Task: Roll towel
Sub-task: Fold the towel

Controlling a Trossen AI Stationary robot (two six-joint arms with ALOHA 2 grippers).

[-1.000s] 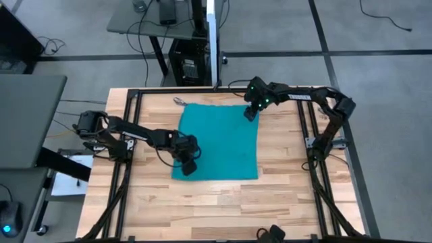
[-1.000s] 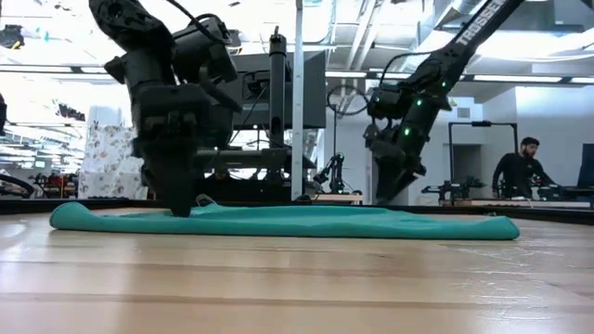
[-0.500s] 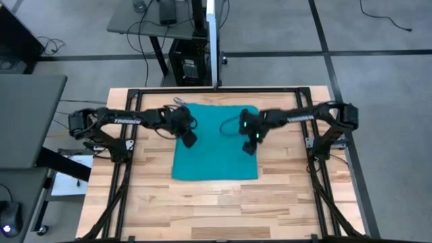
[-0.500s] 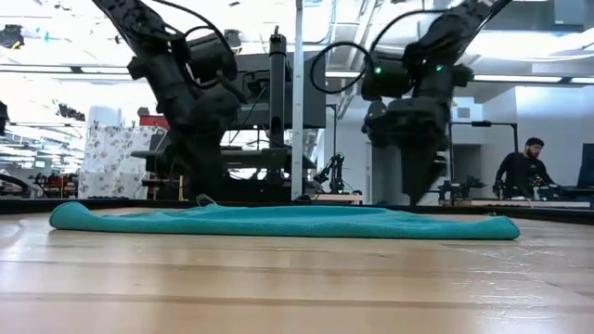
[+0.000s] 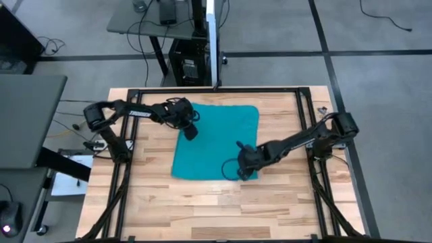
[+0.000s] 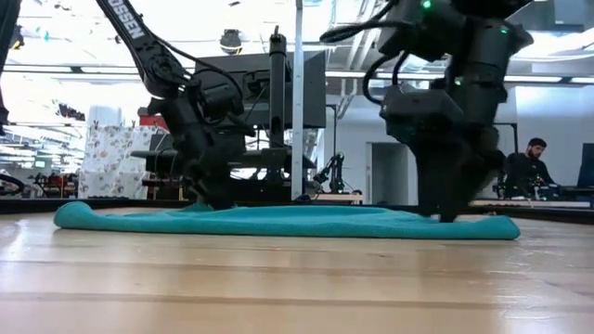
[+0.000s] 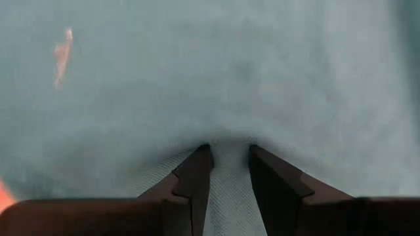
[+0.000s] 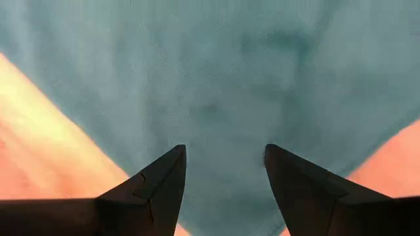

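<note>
The teal towel (image 5: 219, 138) lies spread flat on the wooden table and shows as a low strip in the low view (image 6: 306, 221). My left gripper (image 5: 192, 132) is on the towel's left part, toward its far edge, part open. My right gripper (image 5: 246, 173) is open over the towel's near right corner (image 8: 223, 154), with bare wood showing on both sides of the corner. In the low view its fingers (image 6: 444, 211) reach down to the towel. My left gripper holds its two fingers apart over the towel, near the towel's left edge. The fingers come from above, pointing down. The towel lies flat on the table. Whether my right gripper's fingertips touch the towel, I cannot tell.
Black frame rails (image 5: 125, 155) (image 5: 312, 155) run along the table's left and right sides. Bare wood (image 5: 216, 206) lies between the towel and the near edge. A person (image 6: 527, 172) stands in the room far behind the table.
My left gripper has gone from the towel's near left corner toward the far edge, along the towel's left side. My right gripper has gone from the towel's far right corner toward the near edge, down to the near right corner. The towel has stayed spread flat.
</note>
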